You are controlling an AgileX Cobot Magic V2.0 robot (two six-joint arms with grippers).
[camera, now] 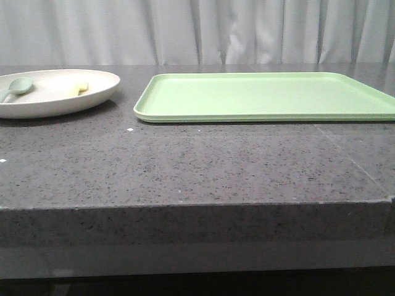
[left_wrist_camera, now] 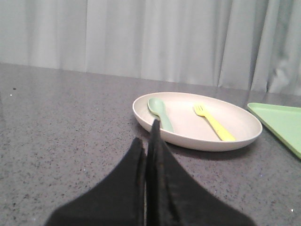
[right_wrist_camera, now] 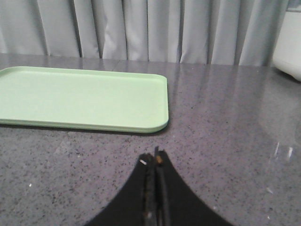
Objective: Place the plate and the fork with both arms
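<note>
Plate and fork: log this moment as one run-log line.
plate: on table left of tray | fork and spoon: in plate | tray: bare | left gripper: shut, empty | right gripper: shut, empty

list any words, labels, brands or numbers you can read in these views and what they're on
None: no readable text, number or sign shows in any view.
The plate, fork, spoon and green tray are all plain and unmarked.
The stone table shows only speckle, the curtain only folds.
</note>
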